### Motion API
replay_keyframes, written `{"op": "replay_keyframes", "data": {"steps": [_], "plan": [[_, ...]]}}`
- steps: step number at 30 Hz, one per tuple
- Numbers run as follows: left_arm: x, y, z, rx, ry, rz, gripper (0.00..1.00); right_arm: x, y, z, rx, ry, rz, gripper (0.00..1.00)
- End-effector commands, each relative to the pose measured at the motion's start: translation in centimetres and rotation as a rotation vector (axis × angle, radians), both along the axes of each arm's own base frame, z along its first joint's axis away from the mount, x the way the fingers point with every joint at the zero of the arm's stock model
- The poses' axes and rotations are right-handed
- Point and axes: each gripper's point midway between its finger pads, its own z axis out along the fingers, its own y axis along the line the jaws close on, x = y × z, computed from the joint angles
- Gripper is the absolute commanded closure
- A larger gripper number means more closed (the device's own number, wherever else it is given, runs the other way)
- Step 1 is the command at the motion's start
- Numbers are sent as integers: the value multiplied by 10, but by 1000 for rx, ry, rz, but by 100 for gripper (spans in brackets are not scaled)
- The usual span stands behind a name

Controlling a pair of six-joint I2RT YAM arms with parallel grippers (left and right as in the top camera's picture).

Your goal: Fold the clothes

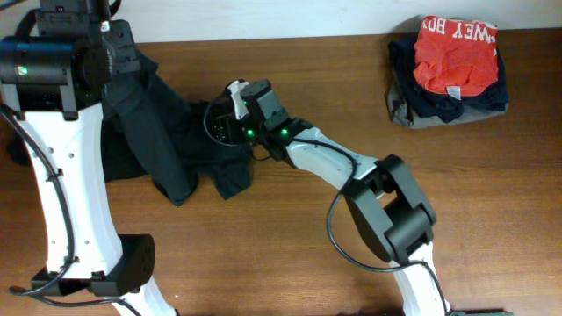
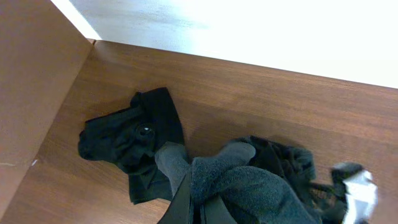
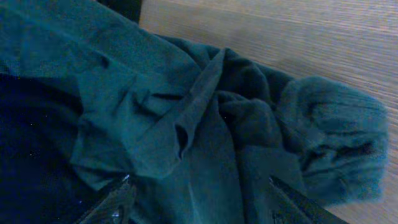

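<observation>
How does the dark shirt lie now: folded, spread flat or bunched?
Bunched: the dark shirt lies in rumpled heaps on the table, one end raised in the left pincer.

Locate the dark T-shirt (image 1: 180,145) left of centre, crumpled on the wooden table (image 1: 351,70). Its upper left portion rises beneath the left arm (image 1: 53,175). The right gripper (image 1: 230,107) sits over the shirt's right portion. At upper right lies a stack of garments (image 1: 450,75), orange on top.
</observation>
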Motion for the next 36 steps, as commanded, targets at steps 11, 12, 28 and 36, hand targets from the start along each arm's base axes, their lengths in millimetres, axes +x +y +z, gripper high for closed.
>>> {"op": "replay_keyframes", "data": {"steps": [11,12,28,36], "plan": [[-5,-9,-4,-26,28,-49,99,18,51,12,28,-107,10,49],[-5,-9,-4,-26,27,-49,99,19,50,10,19,-108,-3,56],[-5,-8,-4,-22,27,-45,99,51,-14,1,-93,-14,-163,96],[-4,-7,-2,-18,18,-40,99,67,-104,115,-202,-23,-201,96]]}}
